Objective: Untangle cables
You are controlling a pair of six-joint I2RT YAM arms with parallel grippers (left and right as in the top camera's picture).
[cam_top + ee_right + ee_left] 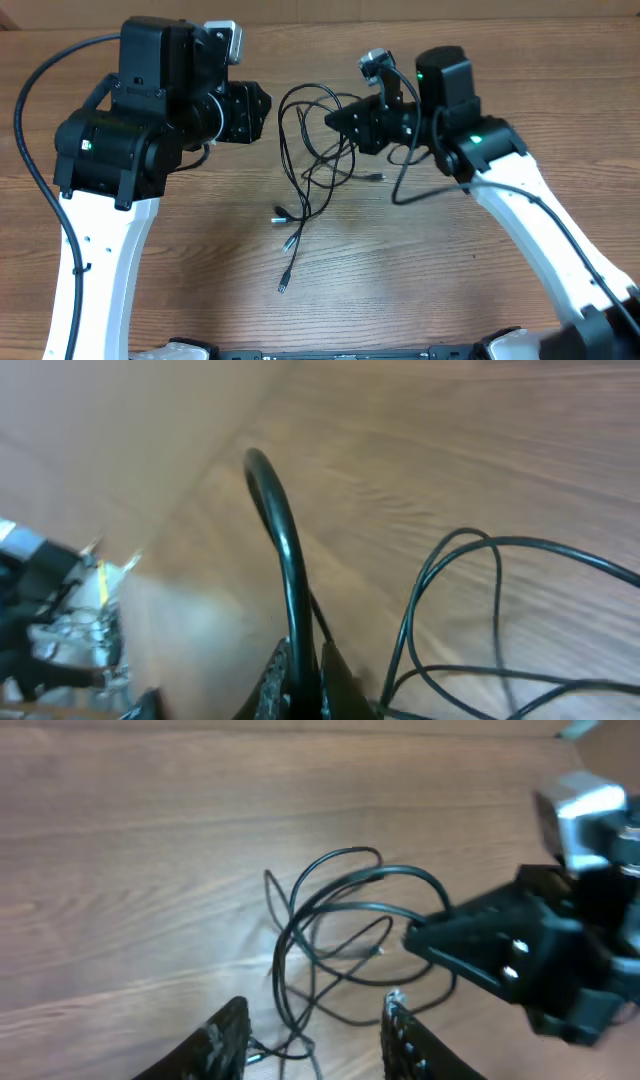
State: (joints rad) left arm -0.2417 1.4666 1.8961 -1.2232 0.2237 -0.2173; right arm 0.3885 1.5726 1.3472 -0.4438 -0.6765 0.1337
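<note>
Clamping cables (290, 565) at loop: right tool (298, 672)

Black all along the cables (310, 150), thin and slightly glossy, with silvery-grey plugs (281, 213) at the loose ends. Warm mid-brown across the table (400, 290), streaked with darker wood grain and a few pale bands. Matte black on the left gripper (262, 105) and the right gripper (332, 120), likewise on the bulky joint housings (130, 140) behind them. Plain white on the lower arm links (95, 270). Glows green at small lights (478, 140) on the right arm's black casing (445, 85). Silver-grey on the wrist cameras (225, 40). Shows greyish speckling on the left fingers (225, 1040).
</note>
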